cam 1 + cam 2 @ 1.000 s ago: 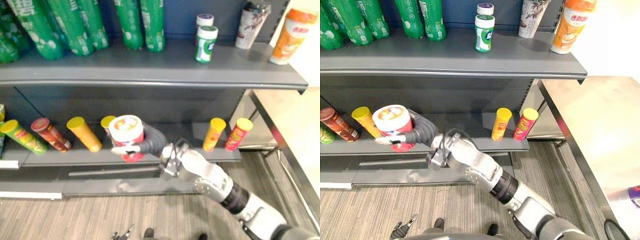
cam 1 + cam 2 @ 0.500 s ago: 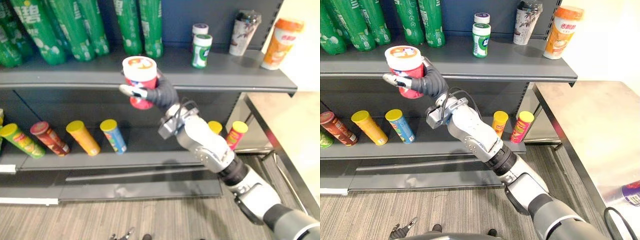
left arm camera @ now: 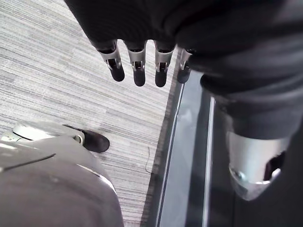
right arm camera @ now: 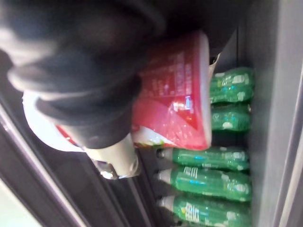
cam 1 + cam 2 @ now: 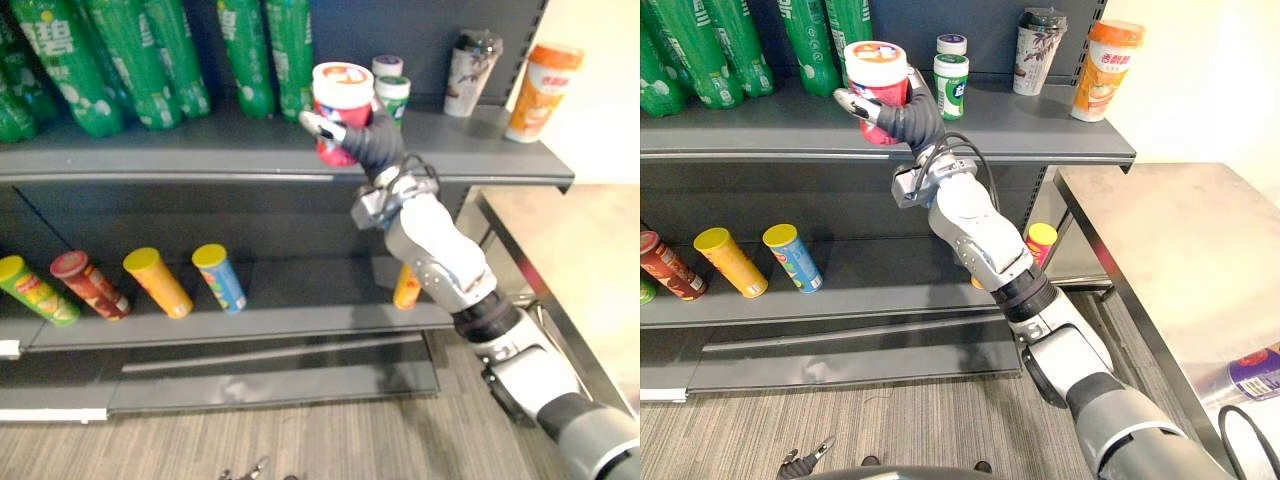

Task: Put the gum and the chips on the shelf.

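Dark grey metal shelving unit (image 5: pixel 740 155) against a dark blue back panel (image 5: pixel 910 20), long top shelf (image 5: pixel 760 125) over a lower shelf (image 5: pixel 880 290), grey wood-grain floor (image 5: pixel 920 420) beneath, brushed steel table (image 5: pixel 1180 250) just beside the unit's right end, pale wall (image 5: pixel 1210 100) behind it, even indoor light.

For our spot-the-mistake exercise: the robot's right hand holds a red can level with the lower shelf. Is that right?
Not quite. The right hand does hold the red can, but level with the upper shelf, just beside the gum. The left eye view shows this.
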Controlling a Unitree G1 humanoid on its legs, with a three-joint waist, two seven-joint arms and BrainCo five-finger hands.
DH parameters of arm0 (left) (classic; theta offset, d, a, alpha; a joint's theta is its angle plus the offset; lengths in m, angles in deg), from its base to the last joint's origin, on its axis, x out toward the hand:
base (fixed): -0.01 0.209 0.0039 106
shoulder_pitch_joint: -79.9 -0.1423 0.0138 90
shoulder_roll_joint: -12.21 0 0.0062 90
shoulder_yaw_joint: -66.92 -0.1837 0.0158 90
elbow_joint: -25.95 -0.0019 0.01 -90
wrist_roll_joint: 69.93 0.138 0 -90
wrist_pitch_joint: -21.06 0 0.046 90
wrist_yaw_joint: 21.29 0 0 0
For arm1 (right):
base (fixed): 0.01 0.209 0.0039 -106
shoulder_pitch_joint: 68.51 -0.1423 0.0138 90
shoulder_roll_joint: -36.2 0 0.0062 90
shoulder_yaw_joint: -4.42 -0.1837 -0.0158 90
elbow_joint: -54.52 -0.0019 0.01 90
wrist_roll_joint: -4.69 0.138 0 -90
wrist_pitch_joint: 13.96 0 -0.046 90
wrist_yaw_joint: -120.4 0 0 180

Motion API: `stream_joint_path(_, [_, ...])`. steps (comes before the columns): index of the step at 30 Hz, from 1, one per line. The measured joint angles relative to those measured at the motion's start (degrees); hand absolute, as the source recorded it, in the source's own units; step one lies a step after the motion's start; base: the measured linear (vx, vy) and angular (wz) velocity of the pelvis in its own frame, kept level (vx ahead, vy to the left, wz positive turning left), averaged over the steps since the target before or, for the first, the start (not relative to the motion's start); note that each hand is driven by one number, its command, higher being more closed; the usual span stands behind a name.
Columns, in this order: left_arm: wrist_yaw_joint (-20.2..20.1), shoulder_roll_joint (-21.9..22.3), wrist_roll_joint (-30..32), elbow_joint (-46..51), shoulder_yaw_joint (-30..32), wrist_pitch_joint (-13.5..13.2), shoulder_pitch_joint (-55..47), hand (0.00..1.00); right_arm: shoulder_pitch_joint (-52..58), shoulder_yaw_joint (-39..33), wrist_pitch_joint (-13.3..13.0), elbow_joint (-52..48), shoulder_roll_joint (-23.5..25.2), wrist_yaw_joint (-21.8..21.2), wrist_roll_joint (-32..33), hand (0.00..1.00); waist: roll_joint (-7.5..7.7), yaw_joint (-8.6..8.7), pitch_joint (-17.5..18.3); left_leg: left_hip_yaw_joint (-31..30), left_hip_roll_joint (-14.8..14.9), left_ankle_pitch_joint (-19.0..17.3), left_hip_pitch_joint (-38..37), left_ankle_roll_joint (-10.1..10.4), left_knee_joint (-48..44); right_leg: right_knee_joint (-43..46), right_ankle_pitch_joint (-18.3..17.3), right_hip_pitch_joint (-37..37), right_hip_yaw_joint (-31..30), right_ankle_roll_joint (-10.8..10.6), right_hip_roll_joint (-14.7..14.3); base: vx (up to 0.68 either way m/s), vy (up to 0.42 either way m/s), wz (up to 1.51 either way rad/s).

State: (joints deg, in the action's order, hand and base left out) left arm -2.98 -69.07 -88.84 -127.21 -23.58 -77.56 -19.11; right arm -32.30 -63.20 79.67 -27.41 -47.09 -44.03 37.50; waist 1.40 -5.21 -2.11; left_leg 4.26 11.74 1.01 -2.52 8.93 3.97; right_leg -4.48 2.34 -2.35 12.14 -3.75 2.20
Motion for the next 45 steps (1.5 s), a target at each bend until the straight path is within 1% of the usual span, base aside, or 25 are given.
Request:
stream_joint_path(1, [-0.02,0.04,0.02,0.11,0.27,0.0,-0.11,0.0,-0.4,-0.73,0.04,1.12,-0.23,0.45,-1.17,1.0,0.1,-0.07,0.06,-0.01,-0.01,0.0,0.0,0.0,0.05,0.0,0.0,0.0,0.04,0.0,0.02,0.0,0.0,0.0])
stream_joint_path(3, [-0.03,0.07,0.06,0.45,0.48,0.02,-0.32,0.0,-1.16,-1.84,0.08,2.27,-1.01,0.53,-1.55,1.0,0.17,-0.13,0.09,-0.05,-0.03,0.01,0.02,0.0,0.11,0.0,0.0,0.0,0.1,0.0,0.05,0.0,0.0,0.0])
stream_joint_path(6, [-0.16,0.09,1.93,0.46,0.88,0.06,-0.37,0.0,-2.18,-3.1,0.09,3.8,-2.24,0.35,-2.4,1.0,0.2,-0.12,0.11,-0.12,-0.03,0.04,0.02,0.02,0.22,0.0,0.0,-0.01,0.19,0.0,0.03,0.0,0.0,0.0])
stream_joint_path(8, [-0.71,0.07,2.27,0.52,0.98,0.17,-0.35,0.0,-2.98,-4.45,0.45,5.71,-2.95,0.34,-3.75,1.0,0.21,-0.15,0.12,-0.24,-0.03,0.14,0.02,0.03,0.41,0.0,0.0,-0.03,0.33,0.0,0.03,0.0,0.001,0.02])
stream_joint_path(10, [-0.85,0.07,2.27,0.7,1.04,0.42,-0.36,0.0,-3.33,-4.6,1.22,6.79,-3.83,0.35,-3.76,1.0,0.21,-0.3,0.12,-0.29,-0.03,0.15,0.02,0.03,0.45,0.0,0.0,-0.03,0.37,0.0,0.04,0.0,0.0,0.0])
stream_joint_path(14, [-1.25,0.09,2.29,1.72,1.63,0.49,-0.92,0.0,-4.82,-5.0,1.78,10.95,-4.7,0.19,-3.74,1.0,0.23,-0.31,0.1,-0.51,-0.02,0.4,-0.03,0.05,0.95,0.0,0.0,-0.02,0.63,0.0,0.0,0.0,0.0,0.02])
stream_joint_path(17, [-1.5,0.09,2.29,1.76,2.02,0.48,-0.77,0.0,-5.39,-6.61,1.93,12.0,-5.84,0.1,-3.73,1.0,0.26,-1.23,0.09,-0.59,-0.04,0.4,-0.01,0.05,0.99,0.0,0.0,-0.03,0.68,0.0,0.01,0.0,0.001,0.01])
stream_joint_path(18, [-1.83,0.09,2.29,1.96,2.02,0.48,-0.79,0.0,-6.12,-6.74,1.96,13.17,-6.29,0.06,-3.73,1.0,0.27,-1.3,0.08,-0.62,-0.04,0.4,0.0,0.05,0.99,0.0,-0.01,-0.03,0.7,0.0,0.01,0.0,0.0,0.0])
stream_joint_path(24, [-2.48,0.04,2.3,2.43,2.14,0.48,-0.86,0.0,-6.85,-6.99,2.23,13.36,-6.67,-1.14,-3.75,1.0,0.51,-1.38,-0.17,-0.8,-0.04,0.41,0.11,0.04,0.98,0.0,-0.02,-0.02,0.79,-0.01,0.02,0.0,0.0,0.01])
stream_joint_path(30, [-2.54,-0.19,2.3,2.75,2.87,0.46,-0.56,0.0,-6.85,-6.97,2.7,13.36,-6.67,-2.29,-3.75,1.0,1.24,-1.37,-1.29,-0.8,-0.05,0.41,0.13,0.03,1.0,0.0,-0.02,0.02,0.66,-0.02,0.03,0.0,0.0,0.0])
stream_joint_path(38, [-2.53,-0.19,2.3,2.86,3.17,0.45,0.24,0.0,-6.84,-6.93,3.5,13.37,-7.12,-2.59,-3.73,1.0,1.35,-1.35,-3.17,-0.69,-0.09,0.41,0.19,0.03,1.04,0.0,-0.02,0.31,0.46,-0.01,0.05,0.0,0.0,0.0])
stream_joint_path(45, [-2.5,-0.17,2.3,2.88,3.14,0.43,0.34,0.0,-6.84,-6.92,3.28,14.67,-8.27,-3.64,-3.72,1.0,1.33,-1.27,-3.47,-0.27,-0.1,0.41,0.22,0.03,1.04,0.17,-0.01,0.96,0.01,-0.01,0.05,0.0,0.0,-0.03])
